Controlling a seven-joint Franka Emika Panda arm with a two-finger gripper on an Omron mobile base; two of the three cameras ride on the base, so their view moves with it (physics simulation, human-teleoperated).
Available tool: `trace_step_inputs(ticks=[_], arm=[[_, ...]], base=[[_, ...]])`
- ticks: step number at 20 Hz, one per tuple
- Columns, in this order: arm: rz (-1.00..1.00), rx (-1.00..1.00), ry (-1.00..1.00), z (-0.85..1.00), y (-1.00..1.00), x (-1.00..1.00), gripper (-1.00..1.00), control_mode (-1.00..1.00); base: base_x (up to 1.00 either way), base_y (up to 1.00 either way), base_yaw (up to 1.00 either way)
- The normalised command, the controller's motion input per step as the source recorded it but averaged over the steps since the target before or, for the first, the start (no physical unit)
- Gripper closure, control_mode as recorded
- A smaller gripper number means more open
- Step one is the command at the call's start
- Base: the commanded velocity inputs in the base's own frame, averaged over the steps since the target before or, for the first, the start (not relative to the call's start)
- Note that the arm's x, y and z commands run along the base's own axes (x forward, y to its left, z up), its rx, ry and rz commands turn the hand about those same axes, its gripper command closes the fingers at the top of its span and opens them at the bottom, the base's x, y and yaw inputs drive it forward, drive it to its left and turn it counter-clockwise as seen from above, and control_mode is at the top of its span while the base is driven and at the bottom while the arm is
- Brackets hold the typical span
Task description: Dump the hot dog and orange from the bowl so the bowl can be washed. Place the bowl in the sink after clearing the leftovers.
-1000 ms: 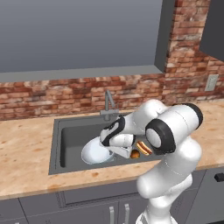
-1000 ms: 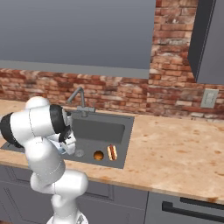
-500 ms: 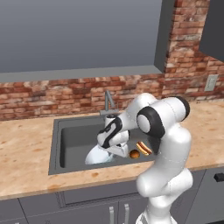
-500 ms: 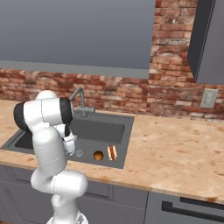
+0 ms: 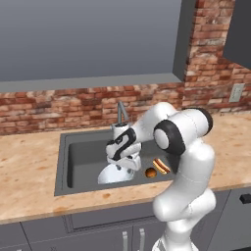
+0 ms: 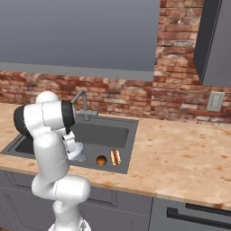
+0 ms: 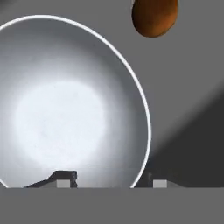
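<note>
The shallow pale blue-white bowl has sunk to the dark grey sink floor, the gripper open at its rim; small round orange at one o'clock, red-brown hot dog beyond. Backing away remains.

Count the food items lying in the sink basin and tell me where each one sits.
2. The orange lies on the sink floor just right of the bowl; the hot dog lies right of the orange, near the basin's right wall. None seems hidden.

We see the empty bowl in the sink, with orange and hot dog beside it.
</note>
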Motion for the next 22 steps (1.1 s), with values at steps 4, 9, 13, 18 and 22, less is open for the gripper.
trace_step_inputs(ticks=[4,9,13,18,22], arm=[[0.00,-0.04,-0.17,0.98,0.00,-0.36,-1.00,-1.00],[0.00,-0.03,-0.27,1.00,-0.10,-0.80,-1.00,-1.00],[0.00,0.00,-0.31,1.00,-0.24,-1.00,-1.00,-1.00],[0.02,0.00,-0.35,1.00,-0.28,-1.00,-1.00,-1.00],[0.10,0.00,-0.48,1.00,-0.55,-1.00,-1.00,-1.00]], base=[[0.00,0.00,0.00],[0.00,0.00,0.00],[0.00,0.00,0.00],[0.00,0.00,0.00],[0.00,0.00,0.00]])
